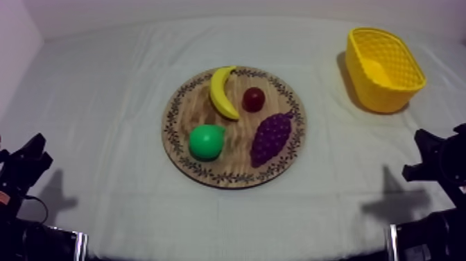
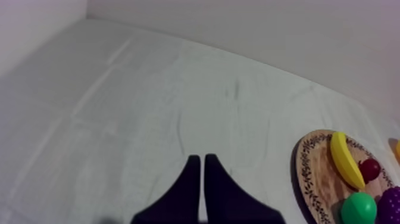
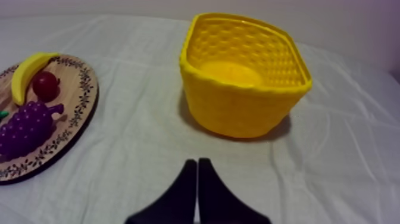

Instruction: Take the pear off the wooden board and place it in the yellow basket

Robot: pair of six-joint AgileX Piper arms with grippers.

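At the near left, the left gripper (image 2: 202,159) sat low, fingers pressed together on nothing. The pear (image 1: 206,141) lay on the wooden board (image 1: 182,105) mid-table, beside the banana (image 1: 222,91). Far right stood the yellow basket (image 1: 388,97); near right, the right gripper (image 3: 196,162) was likewise closed and empty.

Banana (image 1: 223,91), small red fruit (image 1: 253,99) just beside it, bunch of grapes (image 1: 270,137) nearer, all ahead-left of right gripper (image 3: 197,162), grey-white cloth (image 1: 104,104) beneath
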